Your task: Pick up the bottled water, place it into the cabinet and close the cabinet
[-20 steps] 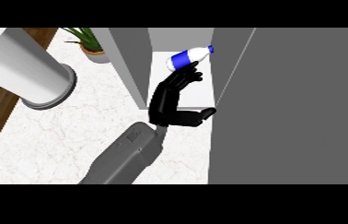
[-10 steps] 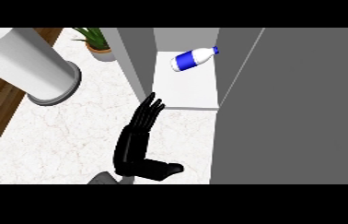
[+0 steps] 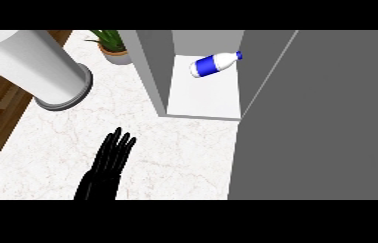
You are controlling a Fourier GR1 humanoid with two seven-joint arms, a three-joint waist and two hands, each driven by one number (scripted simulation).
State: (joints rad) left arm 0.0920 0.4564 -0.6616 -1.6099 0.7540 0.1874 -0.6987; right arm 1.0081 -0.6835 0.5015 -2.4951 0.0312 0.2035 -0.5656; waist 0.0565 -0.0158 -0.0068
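Observation:
The bottled water [image 3: 214, 64], white with a blue label and a blue cap, lies on its side at the back of the cabinet's white shelf [image 3: 203, 97]. Nothing touches it. The cabinet's grey door [image 3: 310, 122] stands open, filling the right side of the head view. My left hand [image 3: 107, 167] is open at the lower left over the marble counter, fingers straight and pointing away from me, well apart from the cabinet and the bottle. My right hand does not show.
A big white cylinder on a grey base [image 3: 40, 69] stands at the left. A potted plant [image 3: 111, 44] sits behind it beside the cabinet's left wall [image 3: 151, 67]. The counter's edge and wooden floor [image 3: 11, 107] run along the far left.
My left hand let go of the bottle inside the cabinet and drew back down and to the left. The bottle stays lying on the shelf.

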